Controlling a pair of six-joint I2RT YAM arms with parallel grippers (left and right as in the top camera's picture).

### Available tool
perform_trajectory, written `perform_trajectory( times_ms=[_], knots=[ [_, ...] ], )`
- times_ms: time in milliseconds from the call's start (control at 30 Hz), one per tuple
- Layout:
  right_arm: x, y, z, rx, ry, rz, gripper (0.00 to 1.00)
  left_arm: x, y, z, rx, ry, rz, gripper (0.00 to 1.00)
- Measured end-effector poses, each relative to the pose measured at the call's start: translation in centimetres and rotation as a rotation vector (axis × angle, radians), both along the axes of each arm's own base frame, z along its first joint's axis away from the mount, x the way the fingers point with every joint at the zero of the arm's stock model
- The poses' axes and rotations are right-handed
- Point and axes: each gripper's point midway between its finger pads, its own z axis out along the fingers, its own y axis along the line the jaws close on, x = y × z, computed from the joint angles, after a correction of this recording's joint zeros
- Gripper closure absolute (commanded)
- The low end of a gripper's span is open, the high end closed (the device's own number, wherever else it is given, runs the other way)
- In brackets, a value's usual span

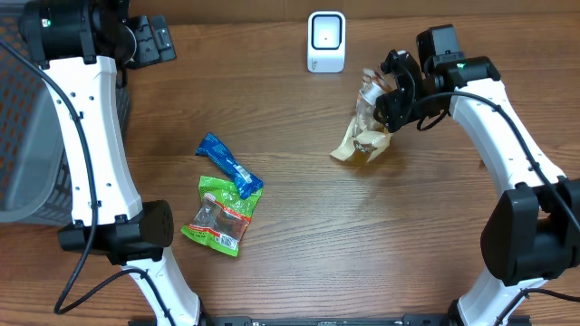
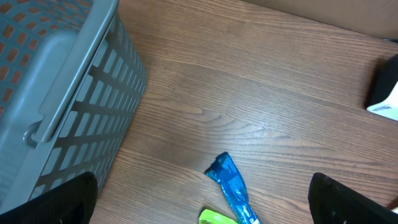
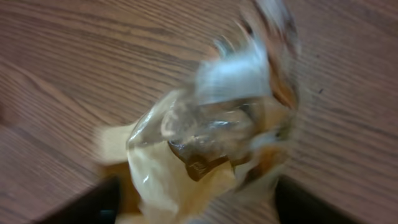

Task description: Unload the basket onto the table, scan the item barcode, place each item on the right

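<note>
Green snack packet (image 1: 220, 214): nearest our base, lying flat on the wooden table (image 1: 299, 263), left of centre.

Blue wrapper (image 1: 230, 165): just beyond it, lying aslant, its nearer end touching the green packet's upper corner.

Tan-and-clear packet (image 1: 365, 138): the item for scanning, farther out on our right side. It is in the air, falling from the opening right gripper (image 1: 388, 95).

Right gripper: we log its fingers (image 3: 93, 202) as spread, one on each side of the packet, which fills the gap between them in the wrist view. That view is blurred, so we cannot tell whether either finger touches the film.

White barcode scanner (image 1: 326, 41): farther back, upright, left of the tan packet and apart from it.

Left gripper (image 2: 202, 202): at the far left, fingers spread wide above bare wood and the blue wrapper's far end.

Grey slatted basket (image 1: 18, 154): at the left edge, beside the left arm.
</note>
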Motion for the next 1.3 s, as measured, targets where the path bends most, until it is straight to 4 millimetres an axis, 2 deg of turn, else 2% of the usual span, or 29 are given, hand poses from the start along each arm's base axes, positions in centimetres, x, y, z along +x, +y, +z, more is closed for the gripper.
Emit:
perform_trajectory(
  times_ms=[67, 167, 300, 400, 500, 633, 767, 867, 967, 1167, 1300],
  knots=[
    [0.2, -0.2, 0.0, -0.003, -0.002, -0.022, 0.0, 0.0, 0.0, 0.0, 0.0, 0.0, 0.0, 0.0],
    [0.7, -0.4, 0.1, 0.026, 0.012, -0.131, 0.0, 0.0, 0.0, 0.0, 0.0, 0.0, 0.0, 0.0],
    [0.8, -1.7, 0.0, 0.103, 0.103, -0.395, 0.0, 0.0, 0.0, 0.0, 0.0, 0.0, 0.0, 0.0],
    [0.0, -3.2, -1.3, 0.162, 0.242, -0.652, 0.0, 0.0, 0.0, 0.0, 0.0, 0.0, 0.0, 0.0],
    [-0.7, -3.5, -3.2, 0.219, 0.361, -0.822, 0.0, 0.0, 0.0, 0.0, 0.0, 0.0, 0.0, 0.0],
    [-3.2, -2.9, -5.8, 0.232, 0.512, -0.966, 0.0, 0.0, 0.0, 0.0, 0.0, 0.0, 0.0, 0.0],
    [-2.9, -1.5, -7.6, 0.278, 0.511, -1.036, 0.0, 0.0, 0.0, 0.0, 0.0, 0.0, 0.0, 0.0],
    [-1.1, -0.4, -9.1, 0.333, 0.414, -1.048, 0.08, 0.0, 0.0, 0.0, 0.0, 0.0, 0.0, 0.0],
    [-0.5, -0.1, -10.3, 0.346, 0.357, -1.065, 0.25, 0.0, 0.0, 0.0, 0.0, 0.0, 0.0, 0.0],
    [1.3, -0.7, -10.8, 0.362, 0.249, -1.052, 0.53, 0.0, 0.0, 0.0, 0.0, 0.0, 0.0, 0.0],
    [1.8, -0.8, -11.1, 0.33, 0.199, -0.973, 0.59, 0.0, 0.0, 0.0, 0.0, 0.0, 0.0, 0.0]
  ],
)
